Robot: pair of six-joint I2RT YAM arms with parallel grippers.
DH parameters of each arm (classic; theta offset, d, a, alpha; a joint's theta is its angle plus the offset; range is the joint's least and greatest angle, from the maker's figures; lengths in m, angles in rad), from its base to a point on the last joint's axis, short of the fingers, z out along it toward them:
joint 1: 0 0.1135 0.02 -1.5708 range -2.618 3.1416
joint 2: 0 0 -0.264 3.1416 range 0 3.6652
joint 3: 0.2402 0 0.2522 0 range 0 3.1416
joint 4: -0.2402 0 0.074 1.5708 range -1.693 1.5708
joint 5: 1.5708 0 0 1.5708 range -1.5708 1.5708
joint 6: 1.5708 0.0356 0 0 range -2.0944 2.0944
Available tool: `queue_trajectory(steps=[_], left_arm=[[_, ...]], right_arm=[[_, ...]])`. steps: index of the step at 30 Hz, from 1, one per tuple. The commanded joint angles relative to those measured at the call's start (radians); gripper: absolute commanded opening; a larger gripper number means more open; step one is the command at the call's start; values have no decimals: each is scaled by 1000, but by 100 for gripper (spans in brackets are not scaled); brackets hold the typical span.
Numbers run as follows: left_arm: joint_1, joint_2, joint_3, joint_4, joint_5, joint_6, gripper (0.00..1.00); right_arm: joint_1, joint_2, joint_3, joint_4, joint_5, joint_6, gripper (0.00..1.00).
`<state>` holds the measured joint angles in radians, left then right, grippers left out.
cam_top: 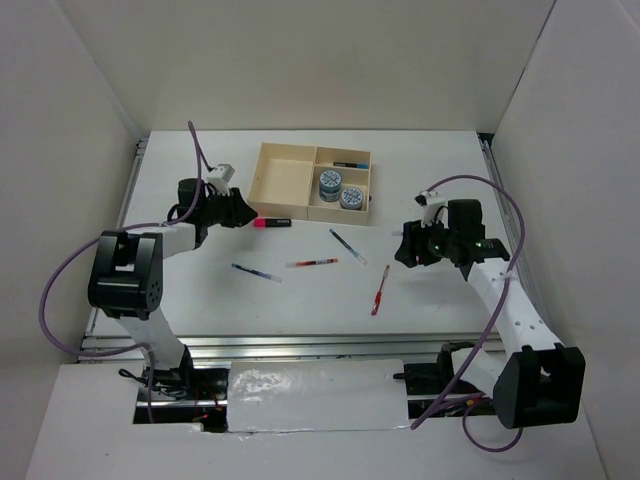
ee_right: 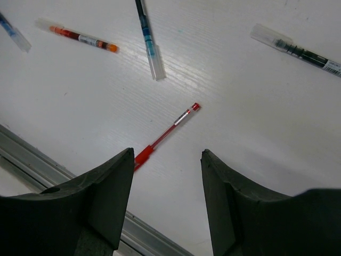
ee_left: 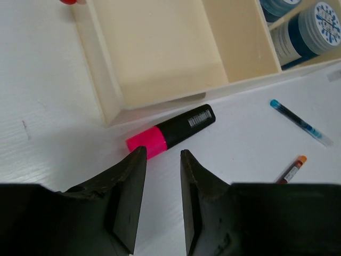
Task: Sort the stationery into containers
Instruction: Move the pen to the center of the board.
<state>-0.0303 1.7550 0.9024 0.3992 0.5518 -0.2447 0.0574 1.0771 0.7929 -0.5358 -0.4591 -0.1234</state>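
The beige tray [cam_top: 285,208] lies at the back centre. Its large left section [ee_left: 160,48] is empty. One small section holds two blue-white tape rolls [cam_top: 340,190] [ee_left: 314,26], the other a black highlighter [cam_top: 351,164]. A black highlighter with a pink end [cam_top: 272,222] [ee_left: 173,129] lies on the table against the tray's near wall. My left gripper [cam_top: 245,212] [ee_left: 162,154] hovers just short of its pink end, open by a narrow gap and empty. My right gripper [cam_top: 405,250] [ee_right: 167,153] is open and empty above the red pen [cam_top: 380,290] [ee_right: 165,134].
Loose on the table are two blue pens [cam_top: 256,272] [cam_top: 348,246] [ee_right: 149,42] and a red-orange pen [cam_top: 312,263] [ee_right: 82,38] [ee_left: 292,169]. A black pen [ee_right: 295,49] lies beyond the right gripper. A metal rail [ee_right: 42,165] runs along the table's near edge.
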Motion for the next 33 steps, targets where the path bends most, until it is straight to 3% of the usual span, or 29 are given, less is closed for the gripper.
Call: queue_trajectory(steps=[1, 19, 25, 33], left_arm=[[-6, 21, -8, 150, -68, -97, 44], [-69, 159, 136, -46, -197, -194, 45], [-94, 155, 101, -72, -250, -226, 44], [-128, 95, 32, -101, -204, -229, 43]], right_arm=[[10, 7, 42, 33, 5, 5, 60], [15, 14, 42, 34, 14, 10, 60], [15, 11, 45, 39, 14, 11, 60], [15, -2, 48, 23, 19, 5, 60]])
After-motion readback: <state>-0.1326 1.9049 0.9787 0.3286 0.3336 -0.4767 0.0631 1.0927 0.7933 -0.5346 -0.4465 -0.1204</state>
